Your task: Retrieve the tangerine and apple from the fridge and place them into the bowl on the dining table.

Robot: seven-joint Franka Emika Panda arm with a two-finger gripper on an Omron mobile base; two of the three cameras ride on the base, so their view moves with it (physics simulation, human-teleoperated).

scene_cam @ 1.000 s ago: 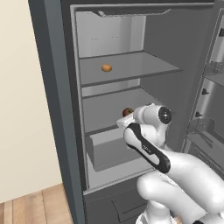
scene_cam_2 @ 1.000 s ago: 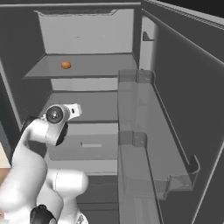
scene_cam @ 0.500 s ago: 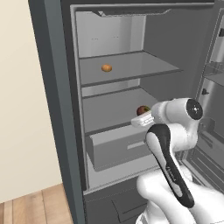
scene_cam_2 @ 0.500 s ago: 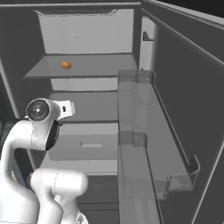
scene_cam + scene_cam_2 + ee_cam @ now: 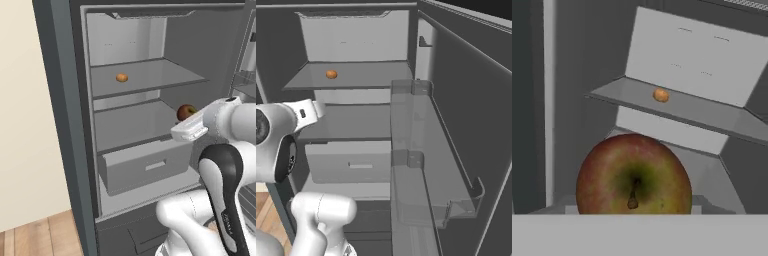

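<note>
The reddish-brown apple (image 5: 186,111) with its greenish patch hangs in front of the middle shelf of the open fridge (image 5: 60,125), at the tip of my gripper (image 5: 188,119), which is shut on it. Close up in the hand view the fingers cover the bottom of the apple (image 5: 633,175). The bright orange tangerine (image 5: 121,77) lies on the upper shelf, up and to the left of the apple; it also shows as the tangerine (image 5: 331,74) and the tangerine (image 5: 660,95). The bowl and the dining table are out of view.
A light grey drawer (image 5: 145,167) sits below the middle shelf, under the hand. The open fridge door with its clear bins (image 5: 416,165) stands on the right, close to the arm. A wooden floor (image 5: 35,235) and a cream wall lie to the left of the fridge.
The hand has swung right and slightly up, out from the middle shelf, and the apple has travelled with it. The tangerine has stayed where it was.
</note>
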